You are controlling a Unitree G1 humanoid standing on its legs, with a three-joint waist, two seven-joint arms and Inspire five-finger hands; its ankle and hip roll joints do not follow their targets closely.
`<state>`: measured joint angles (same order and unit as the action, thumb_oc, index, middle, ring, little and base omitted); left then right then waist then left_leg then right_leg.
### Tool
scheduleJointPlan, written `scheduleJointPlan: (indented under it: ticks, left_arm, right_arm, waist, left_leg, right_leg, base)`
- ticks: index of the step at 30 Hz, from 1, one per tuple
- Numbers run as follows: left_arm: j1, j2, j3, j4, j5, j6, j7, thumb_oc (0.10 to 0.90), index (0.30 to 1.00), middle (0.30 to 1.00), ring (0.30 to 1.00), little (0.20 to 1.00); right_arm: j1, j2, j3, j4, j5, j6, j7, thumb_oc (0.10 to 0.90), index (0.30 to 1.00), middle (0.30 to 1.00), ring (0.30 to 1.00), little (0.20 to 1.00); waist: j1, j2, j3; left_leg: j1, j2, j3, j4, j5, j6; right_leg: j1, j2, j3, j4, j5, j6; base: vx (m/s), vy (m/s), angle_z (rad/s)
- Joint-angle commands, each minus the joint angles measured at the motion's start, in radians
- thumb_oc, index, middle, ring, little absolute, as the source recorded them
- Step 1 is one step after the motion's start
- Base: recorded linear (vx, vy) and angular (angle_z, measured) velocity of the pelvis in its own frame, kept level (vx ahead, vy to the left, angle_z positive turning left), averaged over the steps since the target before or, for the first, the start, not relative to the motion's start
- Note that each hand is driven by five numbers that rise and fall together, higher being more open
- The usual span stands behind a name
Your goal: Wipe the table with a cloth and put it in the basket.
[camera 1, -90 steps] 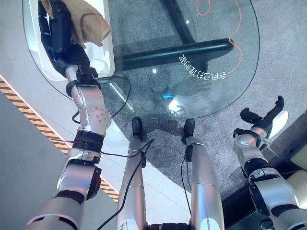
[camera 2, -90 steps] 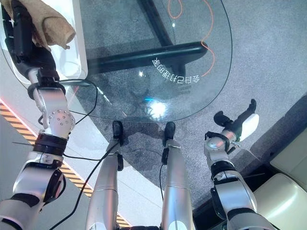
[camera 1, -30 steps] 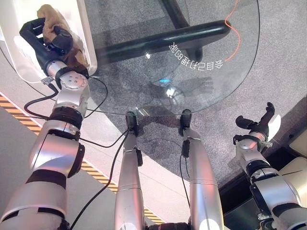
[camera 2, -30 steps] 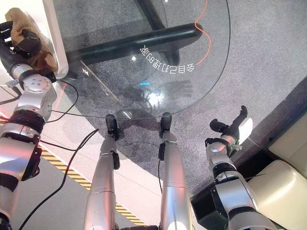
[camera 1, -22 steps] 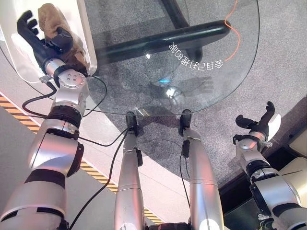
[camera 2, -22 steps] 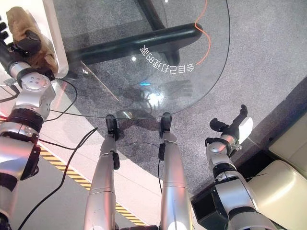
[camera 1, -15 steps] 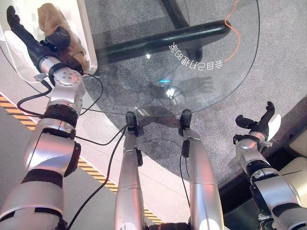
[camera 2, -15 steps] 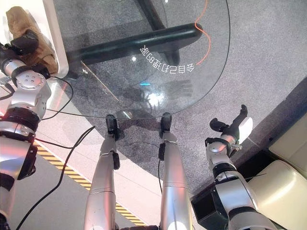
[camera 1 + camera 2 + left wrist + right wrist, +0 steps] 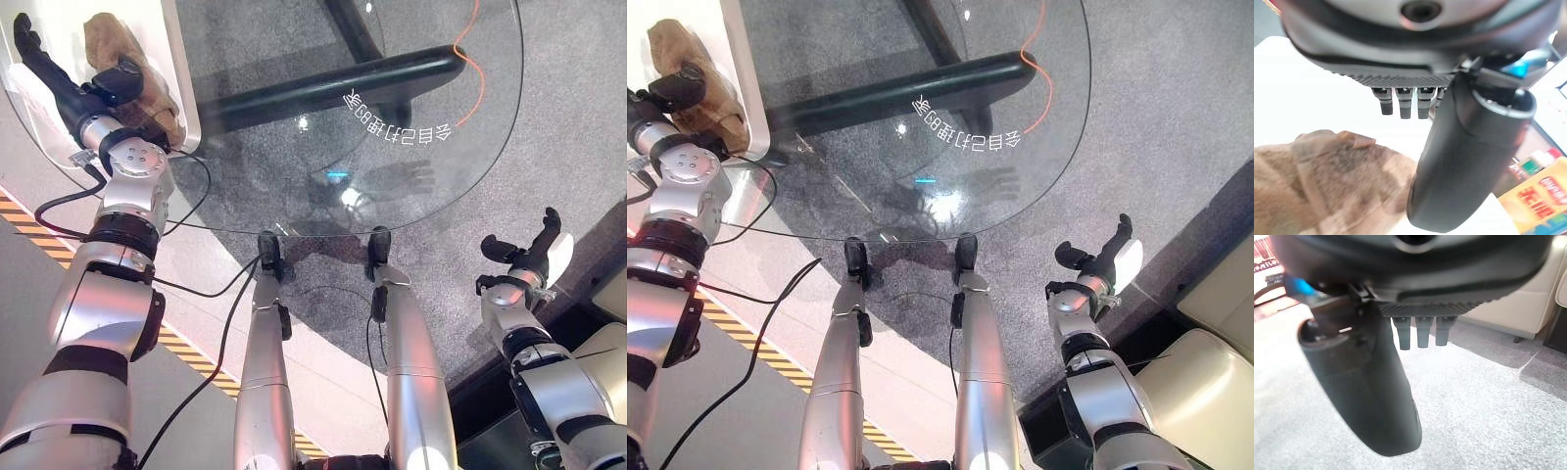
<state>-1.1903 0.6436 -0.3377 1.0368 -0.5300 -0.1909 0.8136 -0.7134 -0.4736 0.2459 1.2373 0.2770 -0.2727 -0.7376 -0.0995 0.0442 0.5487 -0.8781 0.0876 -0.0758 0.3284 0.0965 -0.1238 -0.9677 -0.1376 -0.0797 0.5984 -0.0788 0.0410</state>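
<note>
The brown cloth (image 9: 113,34) lies crumpled inside the white basket (image 9: 182,69), which stands on the far left end of the rounded glass table (image 9: 460,186). My left hand (image 9: 54,73) reaches over the basket, open, its fingers straight and its thumb (image 9: 1459,147) resting beside the cloth (image 9: 1317,181) without gripping it. My right hand (image 9: 527,259) hangs open at the lower right, off the table and above the grey floor, holding nothing.
A black table base (image 9: 323,88) shows through the glass. An orange line (image 9: 477,54) runs across the glass table top. Yellow-black floor tape (image 9: 186,343) crosses the lower left. Beige furniture (image 9: 1205,392) stands at the lower right.
My left hand lowered the cloth into the basket, then uncurled its fingers and let it go. The cloth now lies loose. The right hand has shifted a little sideways and down.
</note>
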Motion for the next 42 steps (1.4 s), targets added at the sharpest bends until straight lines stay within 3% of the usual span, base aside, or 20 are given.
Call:
scheduleJointPlan:
  ticks: [1,8,16,20,24,33,42]
  left_arm:
    - [-0.021,0.104,0.088,-0.03,-0.044,-0.116,0.004,0.8,0.9,0.9,0.9,0.9]
    - [0.054,0.129,0.144,-0.077,-0.129,-0.142,-0.093,0.8,0.9,0.9,0.9,0.9]
    - [0.09,0.169,0.148,-0.117,-0.058,-0.131,-0.129,0.8,0.9,0.9,0.9,0.9]
    - [0.165,0.179,0.175,-0.145,-0.034,-0.15,-0.191,0.8,0.9,0.9,0.9,0.9]
    - [0.323,0.175,0.242,-0.183,-0.035,-0.159,-0.272,0.8,0.9,0.9,0.9,0.9]
    - [0.815,0.004,0.428,-0.203,0.059,-0.149,-0.468,0.8,0.9,0.9,0.9,0.9]
    - [1.006,-0.141,0.378,0.003,0.177,-0.039,-0.633,0.8,0.9,0.9,0.9,0.9]
  right_arm:
    - [0.071,-0.036,-0.029,-0.017,0.018,-0.027,-0.043,0.8,0.9,0.9,0.9,0.9]
    - [0.113,-0.035,-0.074,-0.004,0.001,-0.018,-0.028,0.8,0.9,0.9,0.9,0.9]
    - [0.171,-0.021,-0.102,0.004,0.018,0.007,0.004,0.8,0.9,0.9,0.9,0.9]
    - [0.24,-0.012,-0.126,0.008,0.018,0.01,0.045,0.8,0.9,0.9,0.9,0.9]
    - [0.322,-0.008,-0.139,0.008,-0.006,0.035,0.127,0.8,0.9,0.9,0.9,0.9]
    - [0.554,0.054,-0.193,-0.018,-0.089,0.058,0.265,0.8,0.9,0.9,0.9,0.9]
    - [0.625,0.086,-0.183,0.029,-0.163,0.168,0.417,0.8,0.9,0.9,0.9,0.9]
  waist:
    - [0.021,0.003,-0.029]
    - [0.03,0.007,-0.029]
    - [0.032,0.005,-0.03]
    - [0.042,0.007,-0.081]
    - [0.055,0.009,-0.154]
    - [0.079,0.003,-0.305]
    - [0.093,-0.013,-0.421]
  left_leg:
    - [0.083,-0.09,0.084,0.043,-0.109,0.102]
    - [0.212,-0.087,0.092,-0.025,-0.087,0.084]
    - [0.382,-0.082,0.101,-0.109,-0.076,0.07]
    - [0.46,-0.088,0.1,-0.162,-0.064,0.068]
    - [0.547,-0.092,0.098,-0.227,-0.057,0.065]
    - [0.77,-0.088,0.096,-0.37,-0.051,0.068]
    - [0.886,-0.069,0.106,-0.402,-0.068,0.067]
  right_leg:
    - [0.104,0.117,0.036,-0.133,0.029,0.001]
    - [0.245,0.1,0.026,-0.196,0.039,0.015]
    - [0.422,0.084,0.022,-0.279,0.041,0.023]
    - [0.502,0.077,0.016,-0.327,0.048,0.025]
    - [0.598,0.063,0.014,-0.39,0.051,0.027]
    - [0.851,0.051,-0.007,-0.542,0.065,0.04]
    - [0.982,0.05,-0.033,-0.605,0.077,0.051]
  base:
    - [-0.03,-0.027,-0.03]
    - [-0.05,-0.036,-0.03]
    - [-0.04,-0.034,0.03]
    - [0.03,-0.023,0.02]
    - [0.13,0.028,0.0]
    - [0.18,0.009,-0.04]
    - [0.14,-0.007,0.04]
